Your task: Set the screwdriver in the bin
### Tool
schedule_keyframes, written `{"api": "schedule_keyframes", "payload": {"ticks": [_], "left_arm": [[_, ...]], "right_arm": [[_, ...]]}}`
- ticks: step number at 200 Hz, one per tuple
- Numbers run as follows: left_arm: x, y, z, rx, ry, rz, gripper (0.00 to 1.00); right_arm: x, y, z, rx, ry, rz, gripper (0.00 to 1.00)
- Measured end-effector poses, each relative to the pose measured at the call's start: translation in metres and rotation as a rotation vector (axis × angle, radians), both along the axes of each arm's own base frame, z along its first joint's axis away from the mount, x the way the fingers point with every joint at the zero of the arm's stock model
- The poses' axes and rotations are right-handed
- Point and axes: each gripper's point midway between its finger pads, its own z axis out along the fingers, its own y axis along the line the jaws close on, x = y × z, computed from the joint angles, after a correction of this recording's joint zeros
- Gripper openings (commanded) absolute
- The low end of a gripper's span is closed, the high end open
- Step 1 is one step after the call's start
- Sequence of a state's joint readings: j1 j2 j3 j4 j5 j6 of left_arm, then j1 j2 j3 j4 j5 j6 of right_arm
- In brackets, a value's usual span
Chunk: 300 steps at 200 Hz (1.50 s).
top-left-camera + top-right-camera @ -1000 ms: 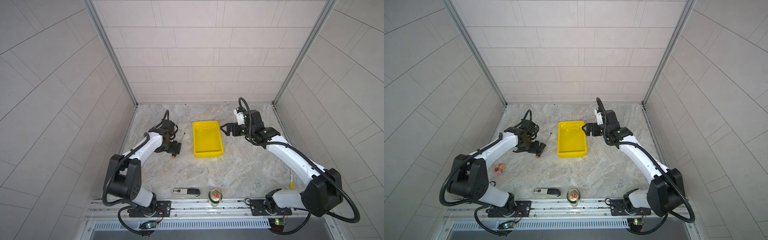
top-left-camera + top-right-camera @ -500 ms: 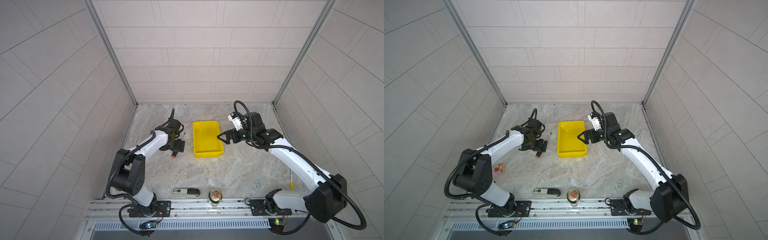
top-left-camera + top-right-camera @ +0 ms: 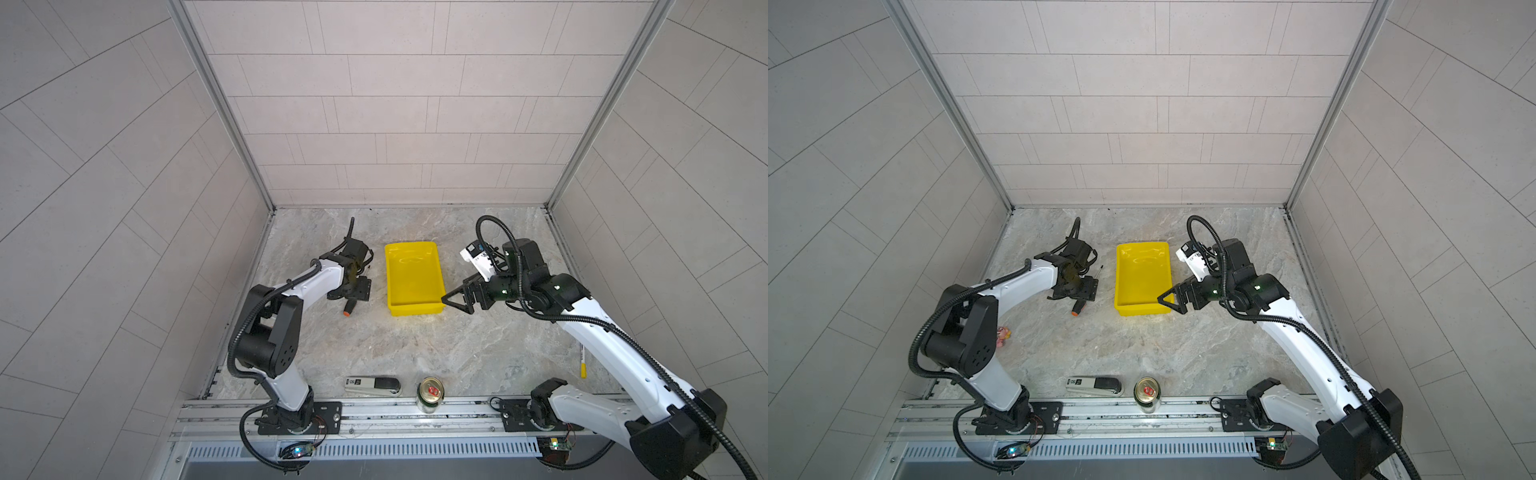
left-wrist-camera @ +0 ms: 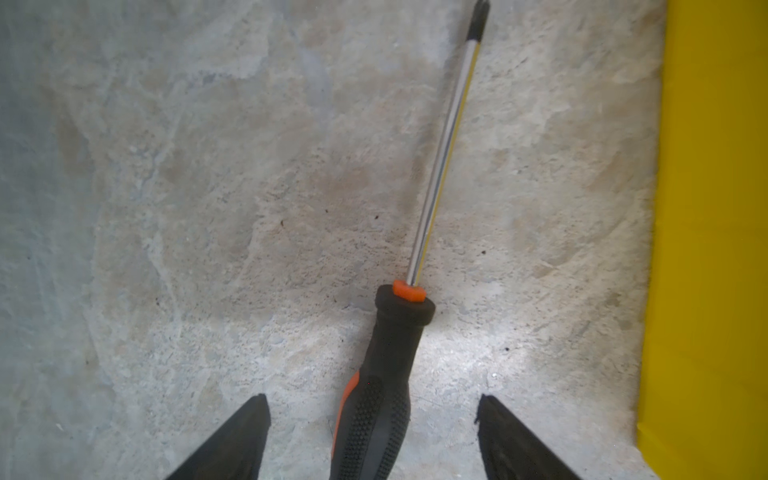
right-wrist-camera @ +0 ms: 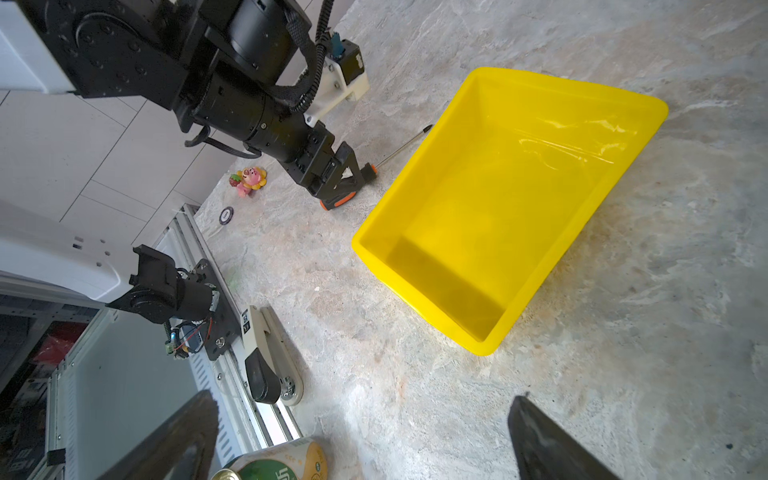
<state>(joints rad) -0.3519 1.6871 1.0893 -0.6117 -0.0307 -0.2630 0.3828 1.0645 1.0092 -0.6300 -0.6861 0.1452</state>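
The screwdriver (image 4: 399, 332) lies on the table (image 3: 374, 340) just beside the bin (image 3: 415, 309), not in it. The left gripper (image 4: 372, 399) has its jaws apart, one on each side of the handle. The right gripper (image 5: 363, 400) is spread apart too.

A stapler (image 3: 372, 386) and a can (image 3: 430, 394) sit by the front rail (image 3: 374, 411), a pen (image 3: 583, 360) far right, a pink toy (image 3: 1003, 335) far left.
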Motion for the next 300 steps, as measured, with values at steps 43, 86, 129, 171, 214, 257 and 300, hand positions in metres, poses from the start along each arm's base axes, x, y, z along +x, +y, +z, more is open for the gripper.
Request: {"api": "schedule_keyframes", "payload": {"ticks": [43, 86, 129, 171, 214, 257, 300], "left_arm": [[0.006, -0.002, -0.003, -0.006, -0.022, 0.001, 0.76], [-0.005, 0.002, -0.016, 0.001, 0.002, 0.011, 0.76], [-0.02, 0.006, -0.024, 0.001, 0.025, 0.015, 0.75], [-0.022, 0.001, -0.025, -0.008, 0.013, 0.001, 0.75], [-0.016, -0.003, -0.023, -0.014, -0.014, -0.005, 0.73], [-0.016, -0.001, -0.026, -0.006, -0.021, -0.002, 0.71], [-0.022, 0.001, -0.031, -0.001, -0.006, 0.01, 0.69]], "right_arm": [[-0.005, -0.02, 0.001, -0.034, -0.023, -0.077, 1.0], [0.001, -0.036, -0.001, -0.054, -0.011, -0.169, 1.0], [0.003, -0.039, -0.003, -0.052, 0.009, -0.209, 1.0], [-0.003, -0.047, -0.009, -0.05, 0.022, -0.26, 1.0], [-0.006, -0.052, -0.004, -0.038, 0.009, -0.298, 1.0], [-0.009, -0.057, -0.003, -0.041, 0.008, -0.325, 1.0], [-0.011, -0.06, -0.003, -0.049, 0.007, -0.34, 1.0]]}}
